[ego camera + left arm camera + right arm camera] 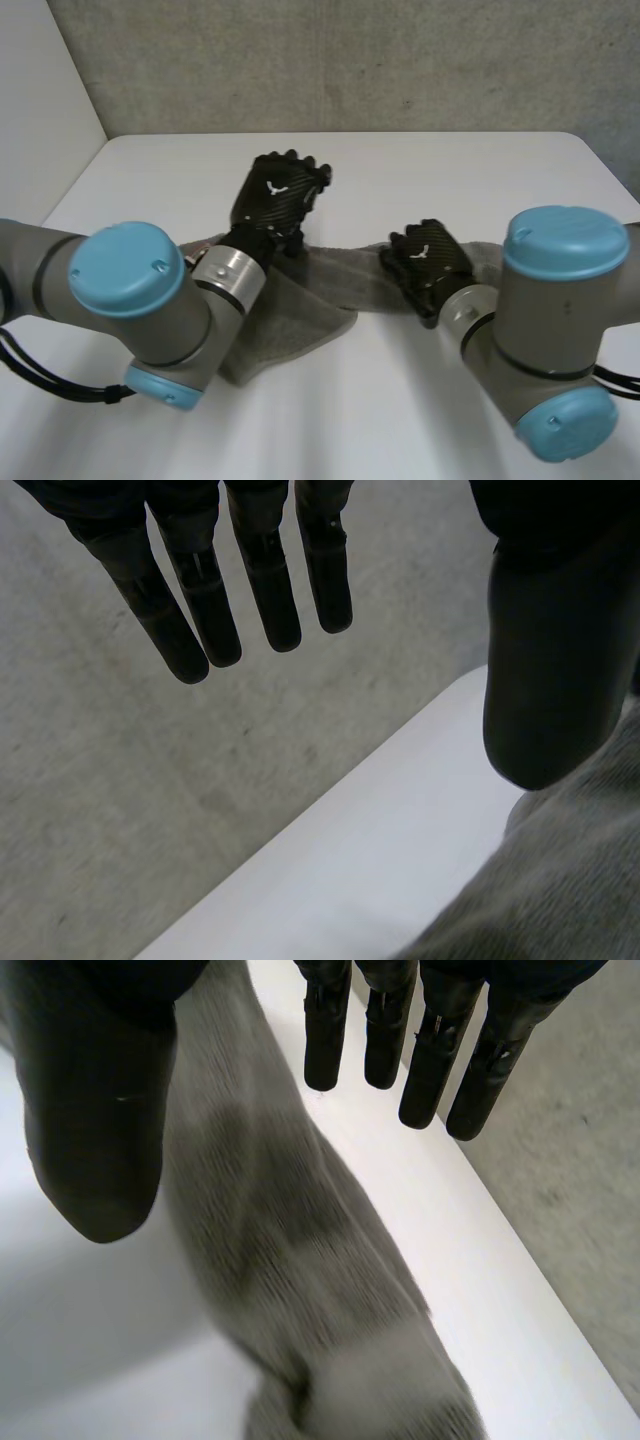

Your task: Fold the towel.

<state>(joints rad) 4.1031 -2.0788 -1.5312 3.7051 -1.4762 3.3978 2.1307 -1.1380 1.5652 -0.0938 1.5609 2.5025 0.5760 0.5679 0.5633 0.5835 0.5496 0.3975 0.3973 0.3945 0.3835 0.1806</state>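
Note:
A grey towel [300,300] lies bunched in a long strip across the white table [450,170], reaching from under my left arm to behind my right arm. My left hand [275,195] hovers over the towel's far edge on the left, open and empty. In the left wrist view its fingers [190,590] are straight, and the towel [560,890] lies below the thumb. My right hand [430,262] is over the towel's right part, also open. Its fingers [430,1050] are straight, with the towel [300,1260] running beneath, between thumb and fingers, untouched.
A grey wall [350,60] stands behind the table's far edge, and a white panel [40,90] closes the left side. Bare tabletop lies beyond the towel and in front of it [380,400]. Both arms' large joints hang over the near half.

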